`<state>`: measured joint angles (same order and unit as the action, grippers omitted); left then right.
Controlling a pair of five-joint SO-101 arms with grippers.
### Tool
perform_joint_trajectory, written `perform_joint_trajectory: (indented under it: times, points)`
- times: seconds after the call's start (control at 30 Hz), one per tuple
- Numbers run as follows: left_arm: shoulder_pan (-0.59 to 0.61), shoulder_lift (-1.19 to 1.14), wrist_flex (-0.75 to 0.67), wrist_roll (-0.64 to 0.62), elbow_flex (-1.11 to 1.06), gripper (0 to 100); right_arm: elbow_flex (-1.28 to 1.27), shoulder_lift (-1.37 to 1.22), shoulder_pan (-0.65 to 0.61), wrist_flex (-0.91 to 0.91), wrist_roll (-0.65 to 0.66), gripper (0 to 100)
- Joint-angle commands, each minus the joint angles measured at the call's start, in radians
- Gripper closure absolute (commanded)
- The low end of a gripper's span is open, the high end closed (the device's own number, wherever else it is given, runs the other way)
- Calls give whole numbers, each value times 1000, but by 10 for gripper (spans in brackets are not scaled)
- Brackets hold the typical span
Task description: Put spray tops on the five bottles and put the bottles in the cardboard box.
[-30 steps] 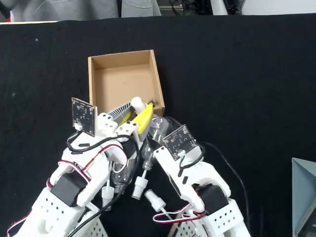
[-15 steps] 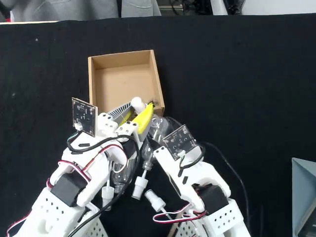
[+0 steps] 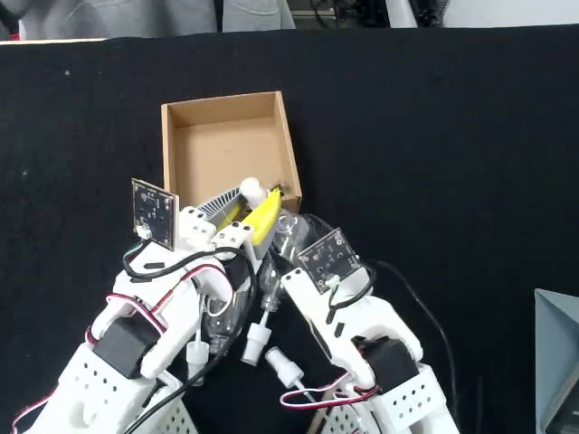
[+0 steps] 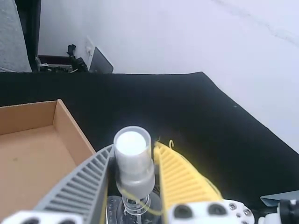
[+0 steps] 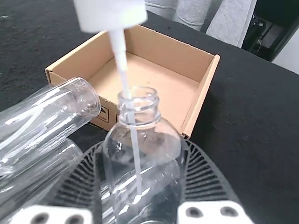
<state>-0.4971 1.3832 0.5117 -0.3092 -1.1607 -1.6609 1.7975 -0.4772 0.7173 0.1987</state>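
My left gripper [image 4: 134, 172], with one grey and one yellow finger, is shut on a white spray top [image 4: 133, 156] by the near right corner of the cardboard box [image 3: 226, 149]. Its dip tube [image 5: 126, 88] runs down into the open neck of a clear bottle [image 5: 140, 158]. The spray top's head [image 5: 110, 14] hangs a little above that neck. My right gripper [image 5: 142, 175] is shut on the bottle's body and holds it upright just in front of the box [image 5: 154, 70]. The box is empty inside.
Two more clear bottles [image 5: 42, 121] lie on their sides beside the held one. Loose spray tops [image 3: 256, 339] [image 3: 285, 369] [image 3: 196, 353] lie on the black table between the arms' bases. A grey object [image 3: 556, 353] stands at the right edge.
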Motion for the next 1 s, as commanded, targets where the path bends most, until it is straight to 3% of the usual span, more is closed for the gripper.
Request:
perform_joint_trajectory:
  times: [0.0, 0.33, 0.57, 0.97]
  points:
    - [-16, 2, 5, 12, 18, 970, 50, 101, 32, -38, -5, 913]
    - [-16, 2, 18, 14, 21, 967, 48, 101, 32, -37, -5, 913]
    - [-13, 9, 61, 12, 30, 799, 48, 101, 32, -37, -5, 913]
    - [-5, 12, 61, 14, 31, 798, 48, 101, 32, -37, -5, 913]
